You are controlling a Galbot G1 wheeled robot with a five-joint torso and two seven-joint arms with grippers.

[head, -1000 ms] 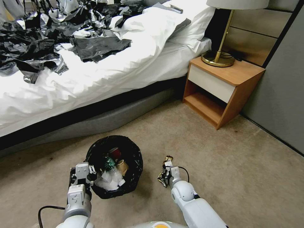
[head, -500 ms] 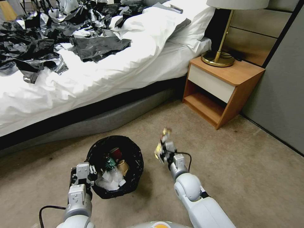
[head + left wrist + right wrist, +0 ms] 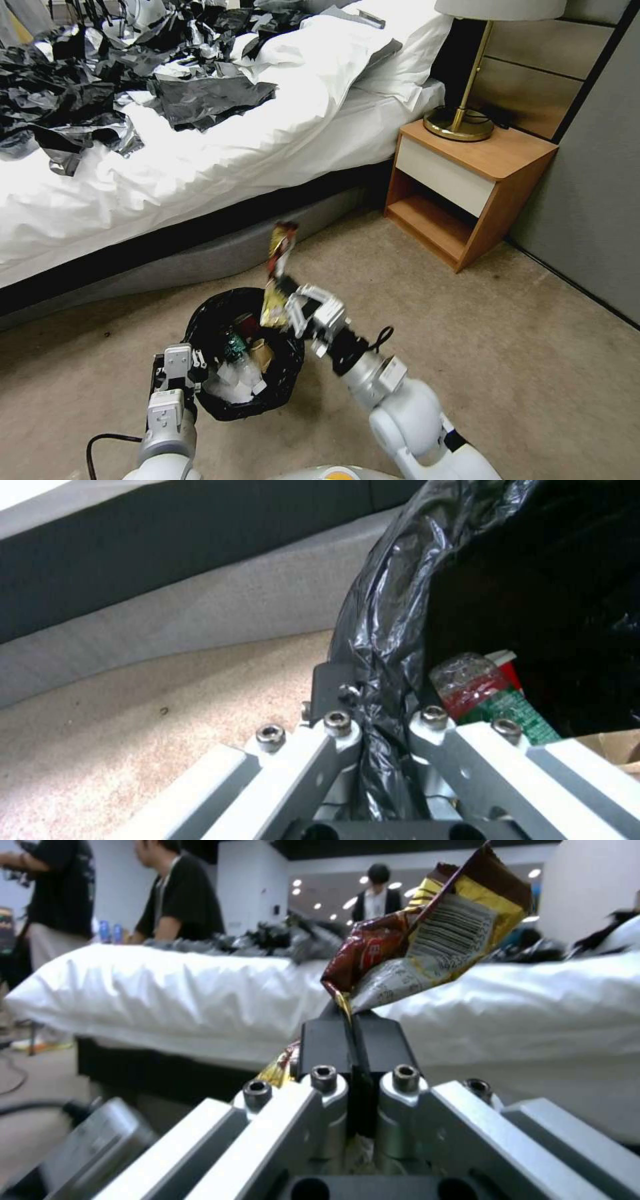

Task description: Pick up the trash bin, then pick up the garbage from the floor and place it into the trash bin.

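Partly done: bin [image 3: 243,353] gripped at its near rim by left gripper [image 3: 175,383], jaws pinched on the black liner, already holding bottle, cup, tissue. Right gripper [image 3: 288,301] raised at bin's far edge, jaws clamped on a wrapper [image 3: 279,263]. Left to do: drop it in. Floor [image 3: 433,320] otherwise bare of litter.

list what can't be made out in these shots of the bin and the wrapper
- Trash bin white body: head view, covered by its black liner.
- Wrapper lower end: right wrist view, hidden behind the right end effector clamping it.
- Bin's bottom: left wrist view, lost in shadow beyond the left end effector pinching the rim.
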